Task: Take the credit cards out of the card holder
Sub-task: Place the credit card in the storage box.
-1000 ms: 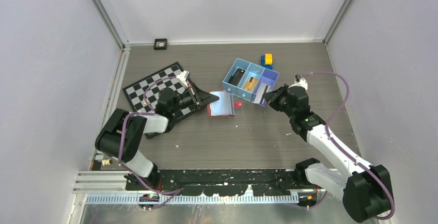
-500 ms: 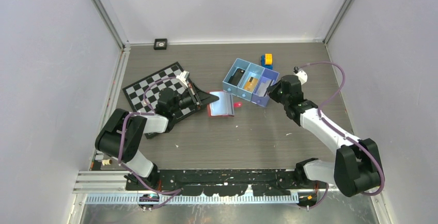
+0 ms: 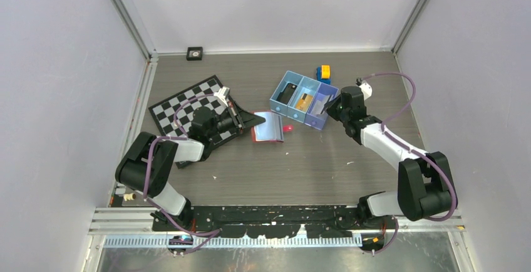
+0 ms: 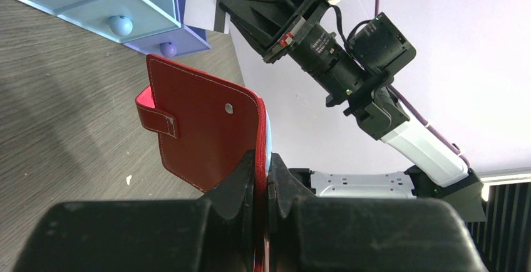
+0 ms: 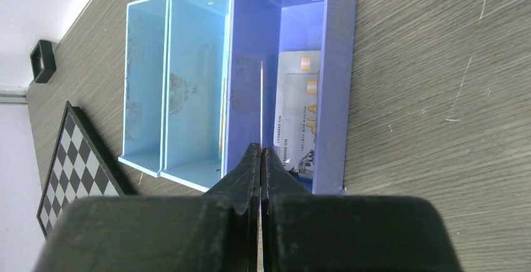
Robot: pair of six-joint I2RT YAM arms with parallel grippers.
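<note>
Tabletop (image 3: 300, 165), grey woodgrain, between pale walls (image 3: 269, 9)

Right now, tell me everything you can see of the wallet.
The wallet is small, red and leather-like, with pale stitching along its edges, a metal snap stud, and a short strap tab on the edge away from the grip. It is spread open just right of the checkerboard, pale blue lining up, red outside down. The left gripper is shut on its left edge. No cards show on the lining. Whether it rests on the table is unclear.
</note>
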